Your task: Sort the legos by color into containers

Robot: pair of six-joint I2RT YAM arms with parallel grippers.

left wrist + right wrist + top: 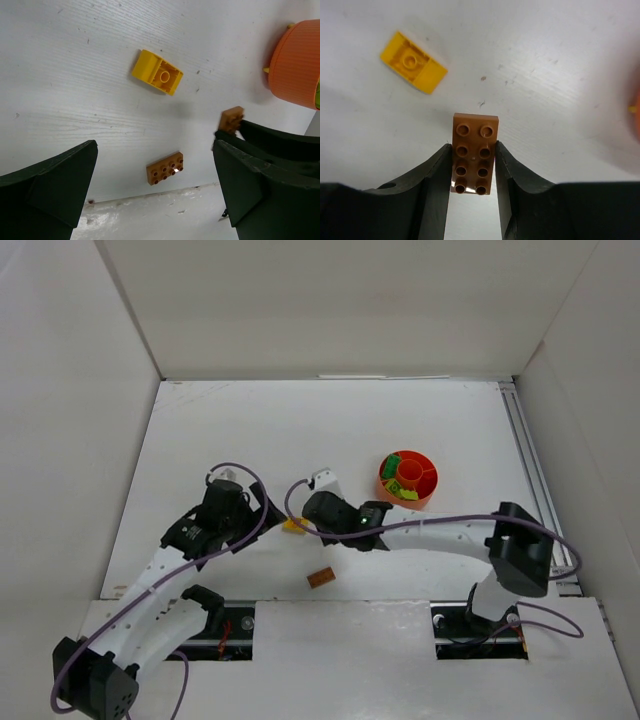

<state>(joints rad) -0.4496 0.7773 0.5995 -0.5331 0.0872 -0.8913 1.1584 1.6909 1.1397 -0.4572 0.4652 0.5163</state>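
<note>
My right gripper [473, 165] is shut on a brown brick [474, 156] and holds it by its long sides just above the table. In the top view this gripper [308, 510] is left of the orange bowl [408, 480], which holds green and lime bricks. A yellow brick [413, 62] lies ahead of it to the left, also seen in the top view [293, 526]. My left gripper [155, 190] is open and empty to the left of a second brown brick [165, 168]. The left wrist view also shows the yellow brick [157, 72], the held brown brick [231, 120] and the bowl [297, 65].
The second brown brick [320, 578] lies near the table's front edge. White walls enclose the table on three sides. A metal rail [530, 470] runs along the right side. Both arms meet close together at mid-table.
</note>
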